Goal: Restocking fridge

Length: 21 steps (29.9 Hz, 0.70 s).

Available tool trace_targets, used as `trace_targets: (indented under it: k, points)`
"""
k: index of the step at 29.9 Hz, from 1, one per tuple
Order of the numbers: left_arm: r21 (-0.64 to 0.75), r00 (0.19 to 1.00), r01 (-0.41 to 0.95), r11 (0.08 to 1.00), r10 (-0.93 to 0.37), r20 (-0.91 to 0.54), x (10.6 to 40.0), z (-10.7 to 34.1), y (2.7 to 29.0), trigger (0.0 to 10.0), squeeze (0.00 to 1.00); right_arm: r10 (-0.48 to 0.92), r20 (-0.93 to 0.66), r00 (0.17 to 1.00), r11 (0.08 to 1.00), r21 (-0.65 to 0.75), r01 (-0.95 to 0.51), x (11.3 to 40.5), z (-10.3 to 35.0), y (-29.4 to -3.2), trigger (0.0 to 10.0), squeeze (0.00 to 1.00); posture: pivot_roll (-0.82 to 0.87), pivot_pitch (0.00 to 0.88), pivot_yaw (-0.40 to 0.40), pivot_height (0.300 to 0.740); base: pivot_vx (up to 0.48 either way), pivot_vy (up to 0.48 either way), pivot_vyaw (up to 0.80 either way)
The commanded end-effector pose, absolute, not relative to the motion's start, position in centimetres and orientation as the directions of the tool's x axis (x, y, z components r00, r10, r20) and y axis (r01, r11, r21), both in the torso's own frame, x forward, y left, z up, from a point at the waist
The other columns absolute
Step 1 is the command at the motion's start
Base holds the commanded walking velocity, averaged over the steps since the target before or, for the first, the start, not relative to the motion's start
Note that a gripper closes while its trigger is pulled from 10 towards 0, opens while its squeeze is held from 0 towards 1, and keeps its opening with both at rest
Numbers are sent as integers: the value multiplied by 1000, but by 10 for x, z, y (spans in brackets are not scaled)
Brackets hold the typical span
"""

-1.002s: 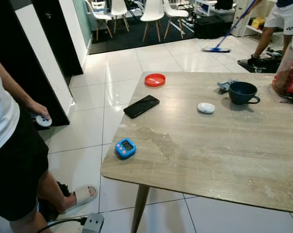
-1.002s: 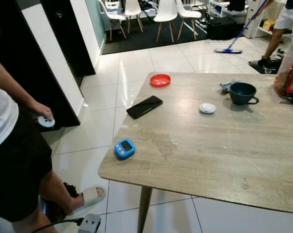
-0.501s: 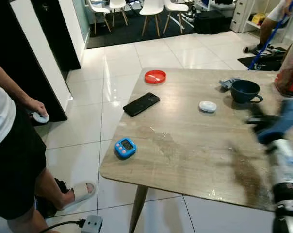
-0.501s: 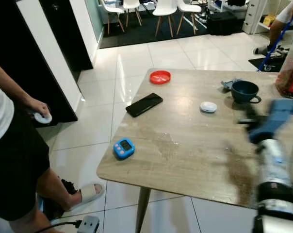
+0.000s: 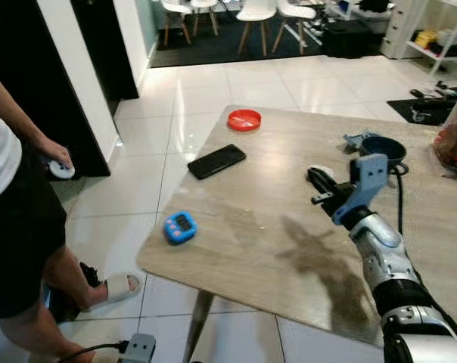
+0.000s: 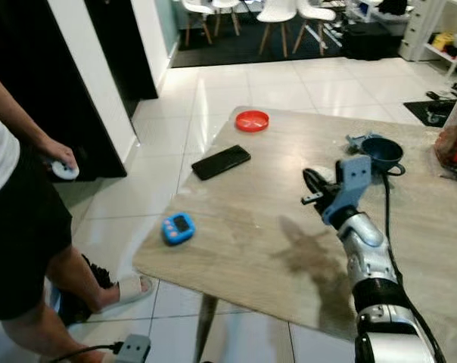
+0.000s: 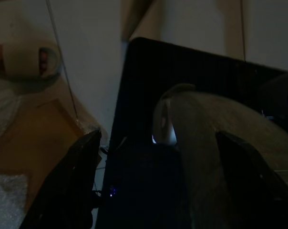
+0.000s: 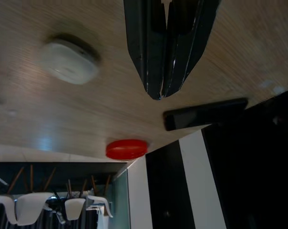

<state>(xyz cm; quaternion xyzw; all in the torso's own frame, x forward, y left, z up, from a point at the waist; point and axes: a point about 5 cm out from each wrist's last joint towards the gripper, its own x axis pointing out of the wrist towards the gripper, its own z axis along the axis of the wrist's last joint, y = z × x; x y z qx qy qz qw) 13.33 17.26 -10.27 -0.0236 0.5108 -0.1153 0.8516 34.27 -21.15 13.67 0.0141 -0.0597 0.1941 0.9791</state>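
Right pincer above wood-grain counter, black fingers pressed together, holding nothing. Just past it small white oval case; dark round mug near. Flat black phone, red round lid, blue timer spread apart on counter. Left pincer spread wide, dim view. Fridge items: cannot tell.

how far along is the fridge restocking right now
Nothing looks done yet. The right gripper hovers over the wooden table, fingers shut and empty, near a white puck. The phone, red lid, blue timer and mug sit untouched. All restocking remains.
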Motion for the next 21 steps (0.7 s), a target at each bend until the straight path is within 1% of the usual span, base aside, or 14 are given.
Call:
trace_targets:
  k: [1,4,13,21]
  points:
    - [-152,452,139,979,-199,-870,131,-104,177,10000,0,393,134,910,919,-6,-395,343,140,-206,10000,0,-5,0,77,740,0,0,800]
    - [-153,452,146,977,-204,-868,131,-103,177,10000,0,368,130,921,929,-8,-370,345,139,-206,10000,0,-5,0,76,740,0,0,800]
    - [-153,455,146,977,-204,-867,132,-103,176,10000,0,371,134,919,928,-12,-373,348,141,-202,10000,0,-9,0,78,740,0,0,800]
    - [-174,451,150,973,-224,-864,132,-103,173,10000,0,340,114,933,940,-25,-340,351,141,-202,10000,0,-12,0,71,740,0,0,0]
